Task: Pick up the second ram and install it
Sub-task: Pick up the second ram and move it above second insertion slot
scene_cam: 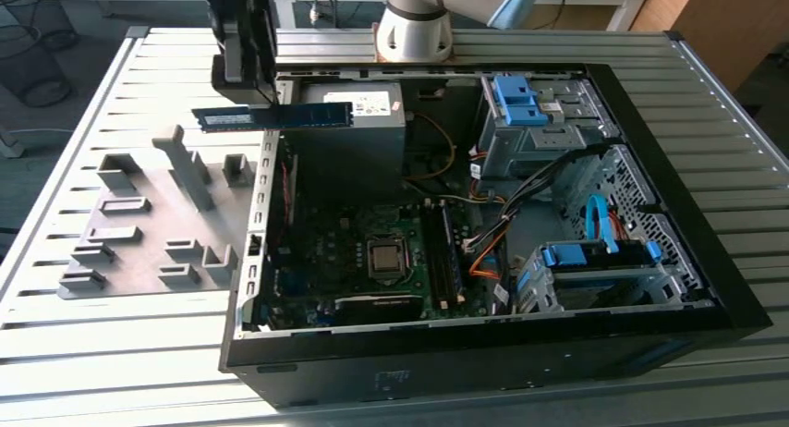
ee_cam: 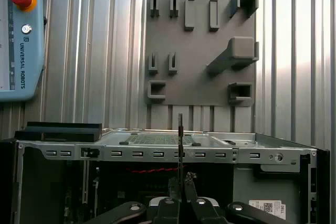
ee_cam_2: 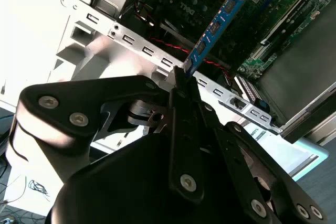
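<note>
Claw (ee_cam_2: 181,80) clamped on the second ram (ee_cam_2: 215,24), which hangs in the air over the open computer case (scene_cam: 493,353).

In the exterior view the claw's fingers are closed on the stick near its middle. The stick is held level above the case wall on the exterior view's left, toward the counter's (scene_cam: 124,372) far edge. One end reaches over the counter near the grey holder tray (scene_cam: 148,233). The other end reaches over the case interior by the power supply (scene_cam: 351,103). It touches neither the case nor the motherboard (scene_cam: 370,251) below. In the first wrist view the stick appears edge-on above the case's perforated rim. The holder tray lies flat on the slatted counter beyond it.
</note>
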`<action>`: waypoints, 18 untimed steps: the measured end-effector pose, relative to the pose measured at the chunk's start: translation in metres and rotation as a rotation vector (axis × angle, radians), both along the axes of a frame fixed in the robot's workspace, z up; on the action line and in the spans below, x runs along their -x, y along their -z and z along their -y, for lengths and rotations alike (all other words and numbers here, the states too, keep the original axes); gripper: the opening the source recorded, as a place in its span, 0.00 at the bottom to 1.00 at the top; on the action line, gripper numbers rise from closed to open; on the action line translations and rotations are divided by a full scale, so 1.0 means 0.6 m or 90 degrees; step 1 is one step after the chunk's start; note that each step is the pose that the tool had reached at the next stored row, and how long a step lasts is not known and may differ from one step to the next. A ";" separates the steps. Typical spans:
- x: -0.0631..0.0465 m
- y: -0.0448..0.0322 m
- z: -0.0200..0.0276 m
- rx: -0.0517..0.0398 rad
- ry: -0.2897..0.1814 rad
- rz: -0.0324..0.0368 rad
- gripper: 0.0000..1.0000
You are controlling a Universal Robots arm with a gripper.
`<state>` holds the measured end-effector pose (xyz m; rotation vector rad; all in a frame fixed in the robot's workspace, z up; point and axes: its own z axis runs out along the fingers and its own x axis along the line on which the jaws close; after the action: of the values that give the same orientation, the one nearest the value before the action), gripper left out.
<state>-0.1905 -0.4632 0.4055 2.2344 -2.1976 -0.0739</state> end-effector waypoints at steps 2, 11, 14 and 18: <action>-0.011 0.000 0.0000 0.0000 0.000 0.0000 0.14; -0.015 0.000 0.0000 0.0000 0.000 0.0000 0.14; -0.016 0.000 0.0000 0.0000 0.000 0.0000 0.14; -0.018 0.000 0.0000 0.0000 0.000 0.0000 0.14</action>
<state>-0.1799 -0.4632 0.4055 2.2344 -2.1976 -0.0740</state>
